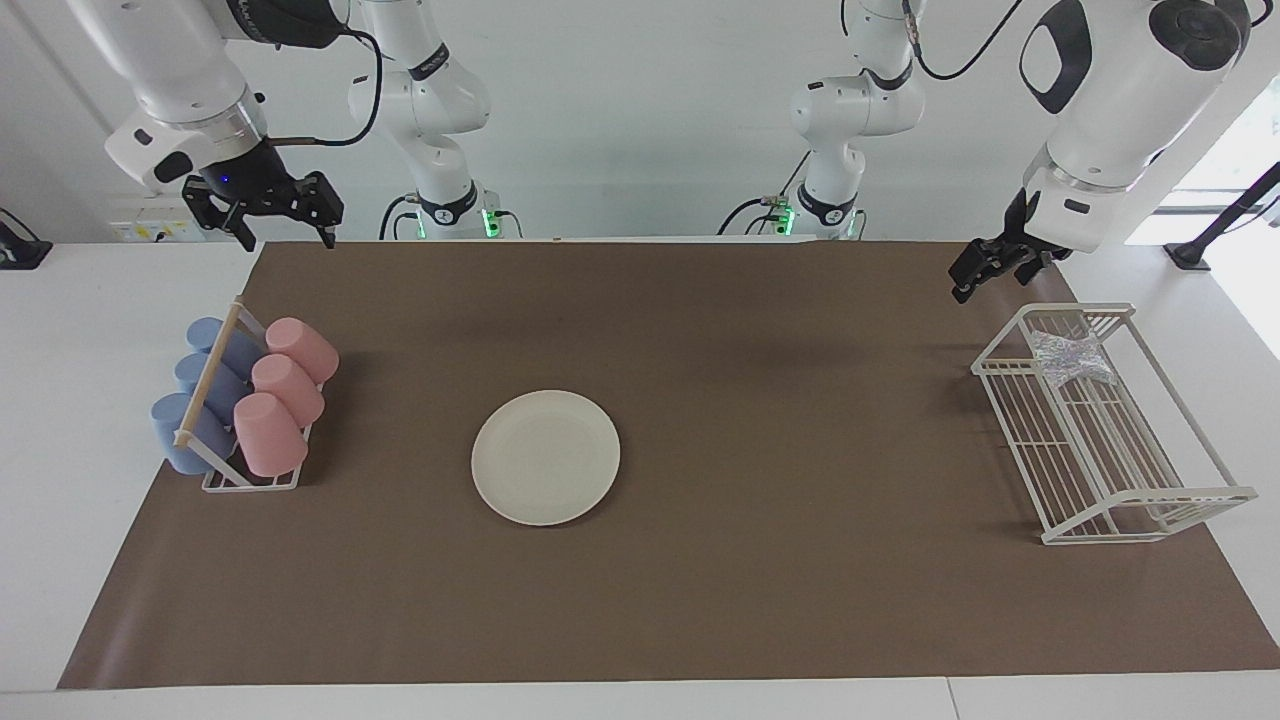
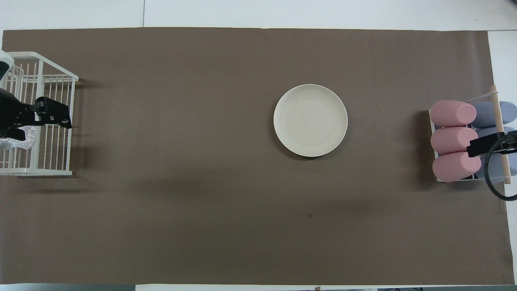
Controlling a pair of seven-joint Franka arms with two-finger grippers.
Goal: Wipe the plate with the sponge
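Note:
The cream-white plate [image 1: 546, 457] lies flat on the brown mat near the table's middle; it also shows in the overhead view [image 2: 310, 120]. The silvery sponge [image 1: 1072, 357] lies in the white wire rack [image 1: 1080, 308] at the left arm's end of the table, in the part nearer to the robots. In the overhead view the sponge [image 2: 18, 137] is partly hidden by the arm. My left gripper [image 1: 975, 275] hangs in the air over the rack's [image 2: 38, 171] edge, apart from the sponge. My right gripper [image 1: 287, 240] is open and empty, raised over the right arm's end of the table.
A small holder with three pink cups [image 1: 285, 385] and three blue cups [image 1: 205, 390] lying on their sides stands at the right arm's end. In the overhead view the right gripper [image 2: 480, 147] covers part of the pink cups [image 2: 454, 139].

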